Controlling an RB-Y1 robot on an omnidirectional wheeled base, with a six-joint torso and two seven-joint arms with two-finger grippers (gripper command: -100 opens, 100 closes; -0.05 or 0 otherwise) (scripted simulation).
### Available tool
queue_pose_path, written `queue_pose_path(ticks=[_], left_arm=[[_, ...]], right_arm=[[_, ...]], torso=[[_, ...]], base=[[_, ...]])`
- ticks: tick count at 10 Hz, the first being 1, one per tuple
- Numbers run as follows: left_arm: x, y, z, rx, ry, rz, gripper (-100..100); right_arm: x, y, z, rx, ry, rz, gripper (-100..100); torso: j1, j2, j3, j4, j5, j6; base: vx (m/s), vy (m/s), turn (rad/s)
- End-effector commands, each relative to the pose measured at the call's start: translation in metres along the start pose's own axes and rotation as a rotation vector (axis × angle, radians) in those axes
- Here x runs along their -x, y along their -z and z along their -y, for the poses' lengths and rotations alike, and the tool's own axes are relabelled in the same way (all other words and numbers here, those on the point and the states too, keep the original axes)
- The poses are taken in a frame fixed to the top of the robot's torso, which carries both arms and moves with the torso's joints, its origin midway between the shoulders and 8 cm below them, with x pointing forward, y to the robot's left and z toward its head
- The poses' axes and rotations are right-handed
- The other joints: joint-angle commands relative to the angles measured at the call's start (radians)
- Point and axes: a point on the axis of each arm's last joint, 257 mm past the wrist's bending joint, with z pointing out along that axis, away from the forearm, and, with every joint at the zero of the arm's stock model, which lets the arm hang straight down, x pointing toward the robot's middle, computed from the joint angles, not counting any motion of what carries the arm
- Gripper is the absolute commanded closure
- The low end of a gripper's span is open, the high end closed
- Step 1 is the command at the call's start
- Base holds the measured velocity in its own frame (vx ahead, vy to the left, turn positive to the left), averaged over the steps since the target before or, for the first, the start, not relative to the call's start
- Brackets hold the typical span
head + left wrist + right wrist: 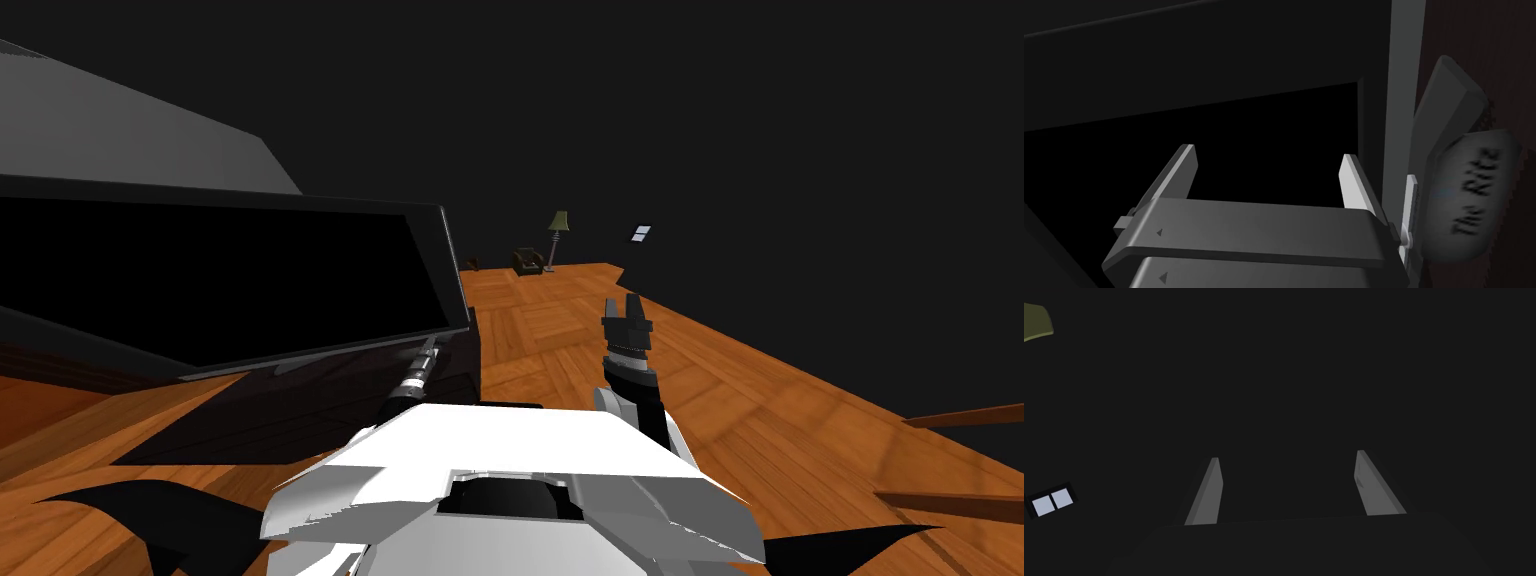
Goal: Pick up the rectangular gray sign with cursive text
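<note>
A grey sign (1474,195) with rounded corners and dark cursive lettering reading "The Ritz" stands just outside one finger of my left gripper (1267,165), off to its side and not between the fingers. The left gripper is open and holds nothing; a black screen lies ahead of it. Behind the sign leans a plain grey slab (1449,100). In the head view my left forearm (418,368) reaches in under the corner of the big screen. My right gripper (627,303) is raised over the floor, open and holding nothing (1286,460).
A large black screen (220,270) stands on a dark low cabinet (300,410) at my left. Wooden floor (760,400) stretches ahead and to the right. Far off are a floor lamp (557,235), a small armchair (528,262) and a wall frame (640,234).
</note>
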Motion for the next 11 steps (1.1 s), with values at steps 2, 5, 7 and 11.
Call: queue_pose_path(ticks=[2,5,7,11], left_arm=[[0.018,0.025,-0.057,0.15,-0.021,0.011,-100],[0.029,0.043,-0.092,0.24,-0.033,0.019,-100],[0.04,0.065,-0.127,0.332,-0.044,0.03,-100],[0.065,0.119,-0.19,0.517,-0.061,0.06,-100]], right_arm=[[0.0,0.0,0.0,0.0,0.0,0.0,0],[0.0,0.0,0.0,0.0,0.0,0.0,0],[0.0,0.0,0.0,0.0,0.0,0.0,0],[0.0,0.0,0.0,0.0,0.0,0.0,0]], torso=[[-0.001,0.001,0.0,0.0,0.0,-0.001],[0.004,0.0,0.0,0.0,0.0,0.001],[0.006,0.002,0.001,0.0,0.001,0.0],[0.006,0.001,0.001,0.0,0.001,0.0]], base=[[0.101,-0.154,0.115],[0.136,-0.092,-0.109],[0.118,-0.068,-0.001],[0.133,-0.078,-0.028]])
